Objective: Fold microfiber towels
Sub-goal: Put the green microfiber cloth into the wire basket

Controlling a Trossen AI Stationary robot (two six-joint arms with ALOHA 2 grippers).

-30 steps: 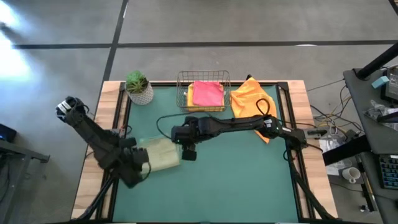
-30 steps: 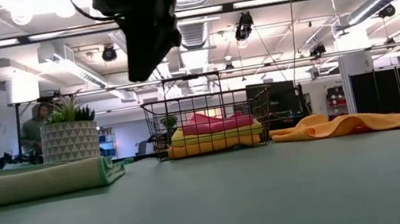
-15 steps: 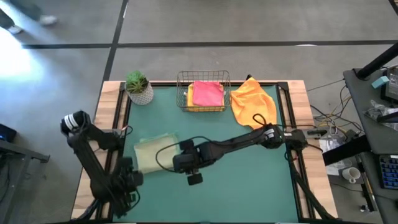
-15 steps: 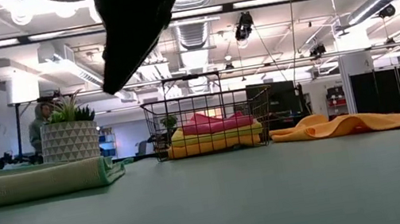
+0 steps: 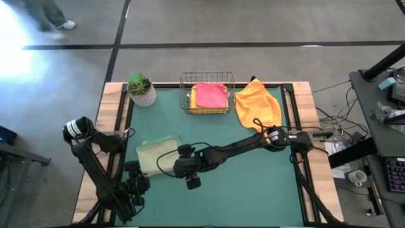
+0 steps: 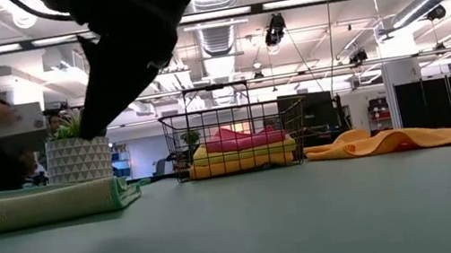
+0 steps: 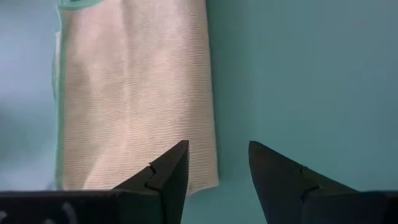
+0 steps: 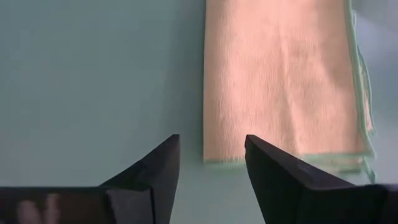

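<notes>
Hovering over the folded sage towel [image 5: 156,156], your two grippers face it from opposite sides. Your left gripper [image 7: 217,171] has its fingers spread and empty, above the towel's near corner at the table's [image 5: 253,190] front left. Your right gripper [image 8: 210,165] is released too, nothing between its fingers, just beside the towel's other edge. Pink and yellow towels [image 5: 211,95] sit folded in the wire basket [image 5: 186,81]; an orange towel [image 5: 258,102] lies rumpled beside it.
</notes>
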